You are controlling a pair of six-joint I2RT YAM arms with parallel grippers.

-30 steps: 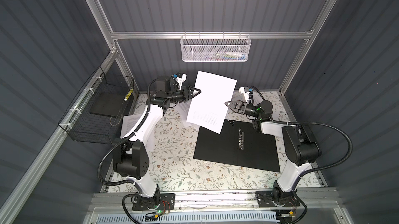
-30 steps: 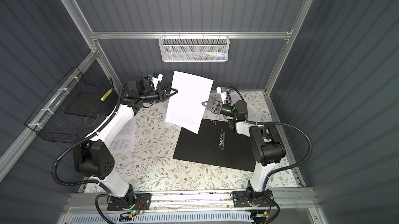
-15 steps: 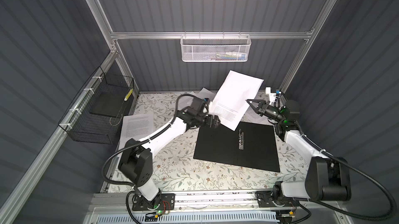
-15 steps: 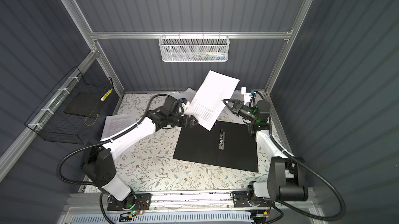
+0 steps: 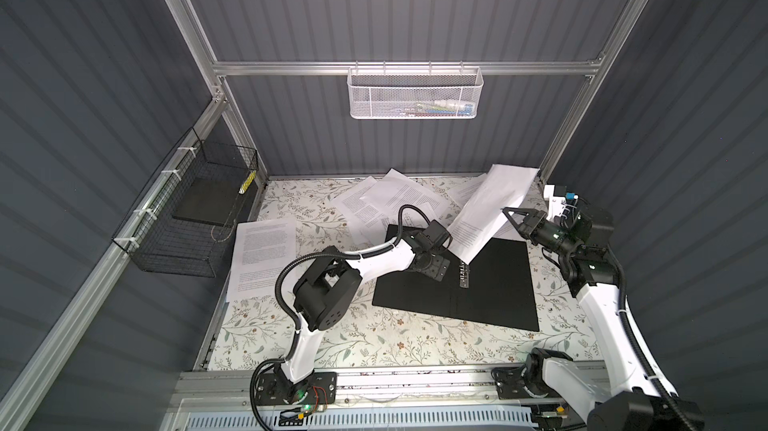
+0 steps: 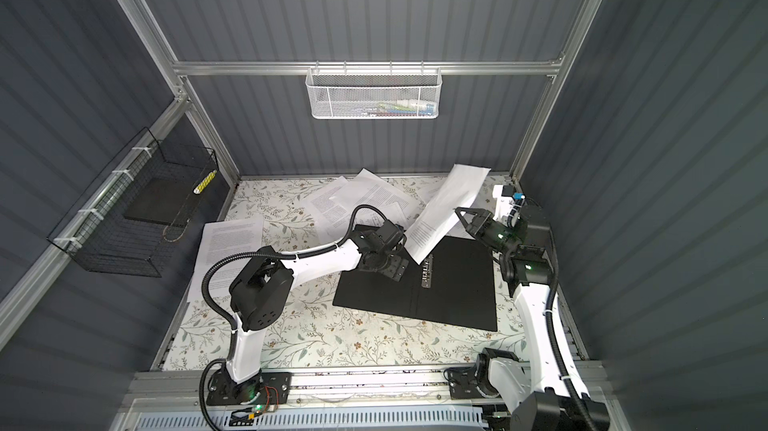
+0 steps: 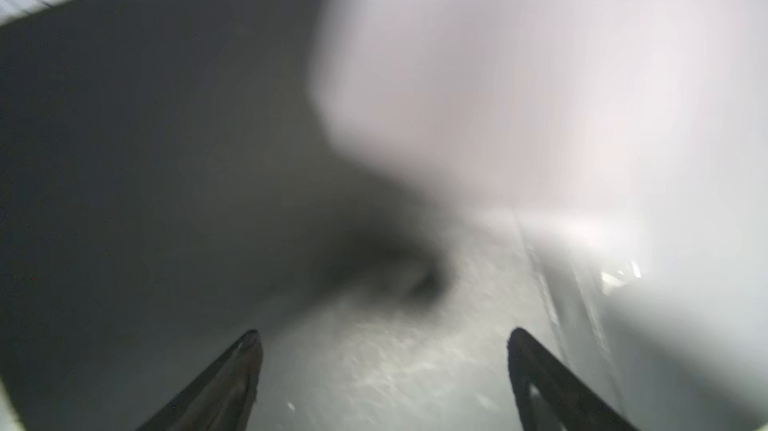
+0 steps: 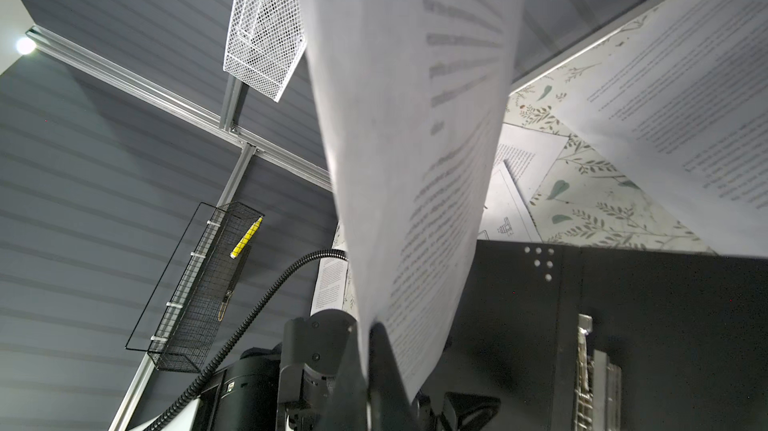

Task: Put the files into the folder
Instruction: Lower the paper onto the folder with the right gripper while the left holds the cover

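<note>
The folder [image 5: 494,287] [image 6: 457,287] lies open on the table, black inside up, with its metal clip [image 5: 463,277] [image 6: 427,271] on the spine. My right gripper [image 5: 505,212] [image 6: 457,210] [image 8: 368,329] is shut on the edge of one printed sheet [image 5: 490,208] [image 6: 444,208] [image 8: 415,138]. That sheet hangs tilted, its lower corner just above the clip. My left gripper [image 5: 438,271] [image 6: 392,269] [image 7: 384,333] is open and empty, low over the folder's left half beside that corner. More files [image 5: 390,200] [image 6: 353,200] lie at the back and others [image 5: 266,242] [image 6: 230,237] at the left.
A white mesh basket [image 5: 415,94] [image 6: 374,96] hangs on the back wall. A black wire basket [image 5: 195,208] [image 6: 137,217] holding a yellow pen hangs on the left wall. The left wrist view is blurred.
My left gripper left the sheet's edge at the back and came down over the folder with wider jaws. My right gripper carried the sheet to the right and tipped it toward the clip.
</note>
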